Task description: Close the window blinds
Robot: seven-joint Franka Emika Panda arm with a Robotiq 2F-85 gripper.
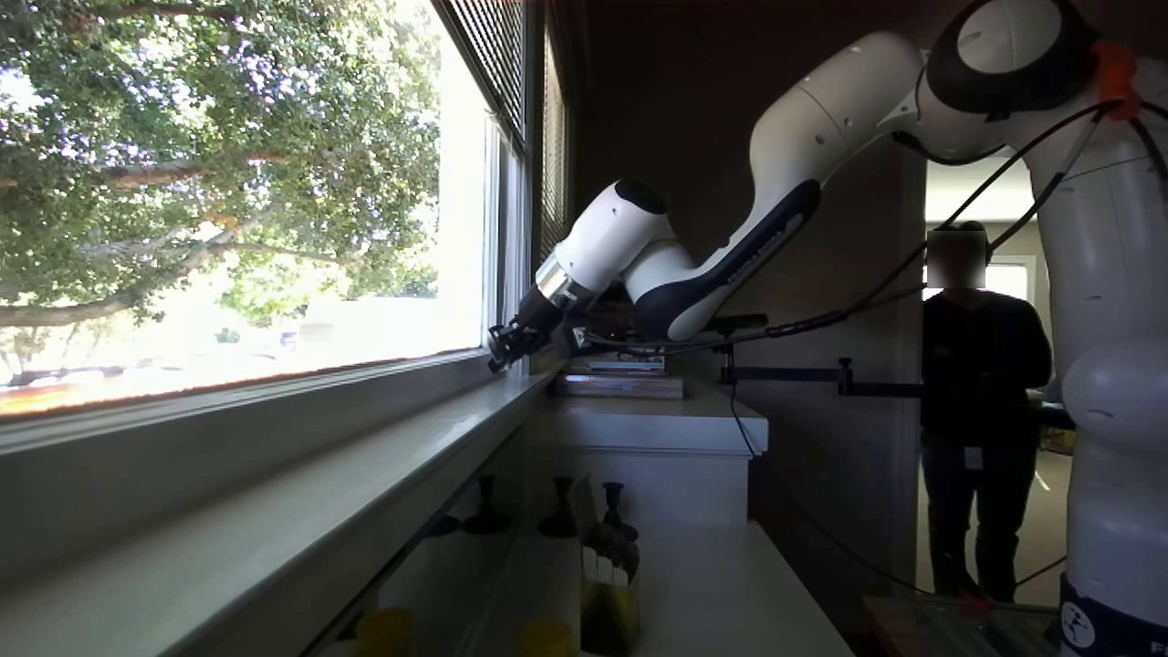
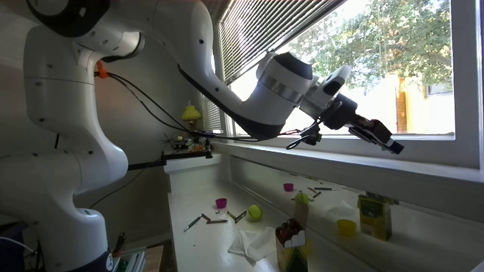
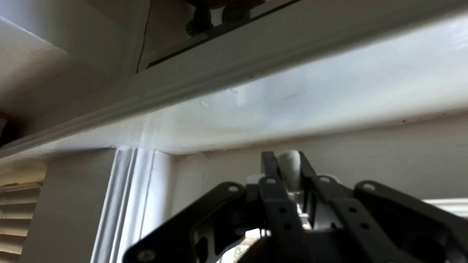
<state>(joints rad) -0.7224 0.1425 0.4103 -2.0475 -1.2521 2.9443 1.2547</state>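
The window blinds (image 1: 497, 64) hang over the upper part of the large window in both exterior views; their thin slats (image 2: 261, 34) end at a dark bottom rail. The glass below them shows trees. My gripper (image 1: 502, 349) is low at the window, just above the sill, well below the blinds' bottom rail; it also shows in an exterior view (image 2: 393, 145). In the wrist view my gripper (image 3: 286, 162) is closed around a small whitish tapered piece (image 3: 291, 173), which looks like a cord pull. Its cord cannot be made out. The main blinds are out of the wrist view.
The white sill (image 1: 392, 447) runs under the window. Books (image 1: 620, 383) lie on a ledge near the arm. Below are a tennis ball (image 2: 255, 212), a pink cup (image 2: 221, 203) and a box (image 2: 291, 245). A person (image 1: 981, 365) stands in the doorway.
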